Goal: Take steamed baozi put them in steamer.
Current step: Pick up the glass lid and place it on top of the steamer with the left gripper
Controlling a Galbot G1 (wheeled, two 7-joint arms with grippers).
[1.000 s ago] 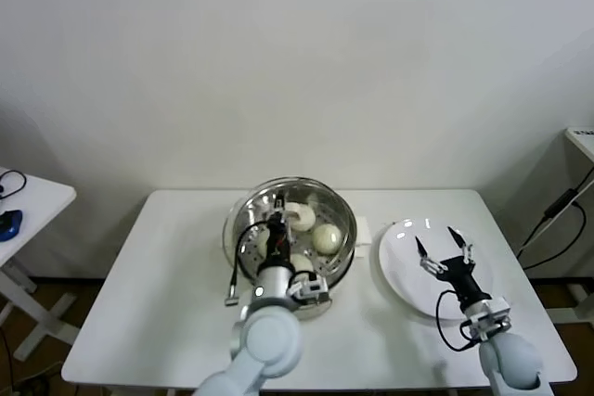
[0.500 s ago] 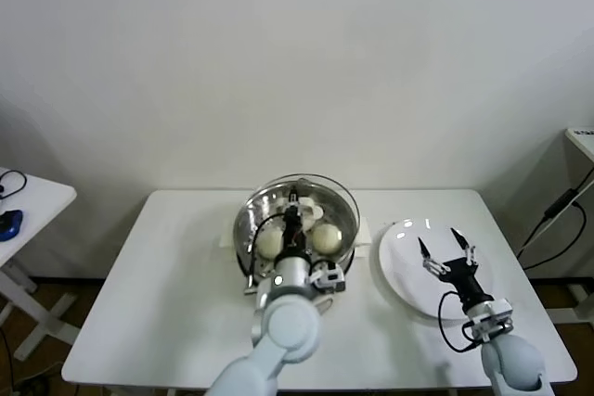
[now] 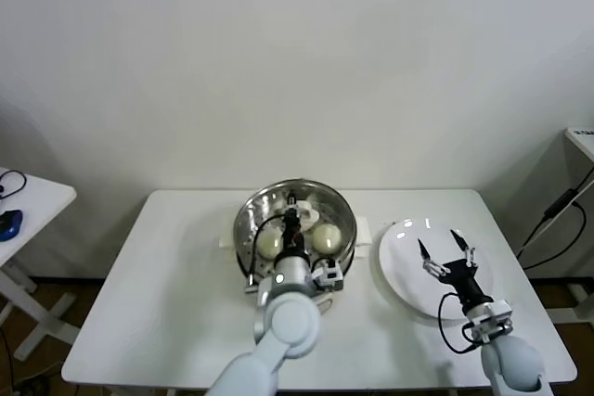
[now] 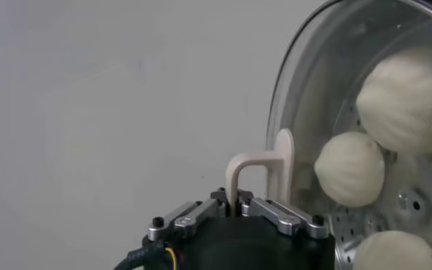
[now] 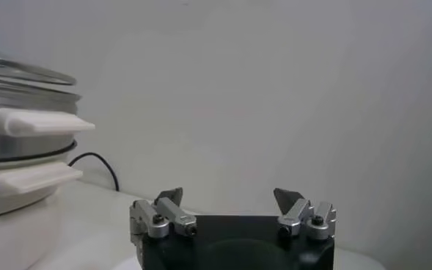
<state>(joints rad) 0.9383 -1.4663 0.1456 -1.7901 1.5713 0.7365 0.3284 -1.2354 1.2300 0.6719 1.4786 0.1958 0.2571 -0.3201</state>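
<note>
A white surface [image 3: 158, 303] is shown before a plain pale wall [image 3: 297, 62]. A flat white plate [image 3: 401, 271] is seen lying on the surface beneath the right end effector [image 3: 444, 248]. A second white table [image 3: 28, 206] bearing a blue object [image 3: 9, 223] is seen far beyond the left end effector [image 3: 292, 220].

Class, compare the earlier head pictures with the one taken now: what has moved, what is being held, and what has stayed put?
The left gripper, shut on the handle of the glass lid, has shifted the lid slightly and lowered it to just above the steamer, covering the baozi. The right gripper stays open above the white plate, unmoved. Steamer, plate and table have not shifted.
</note>
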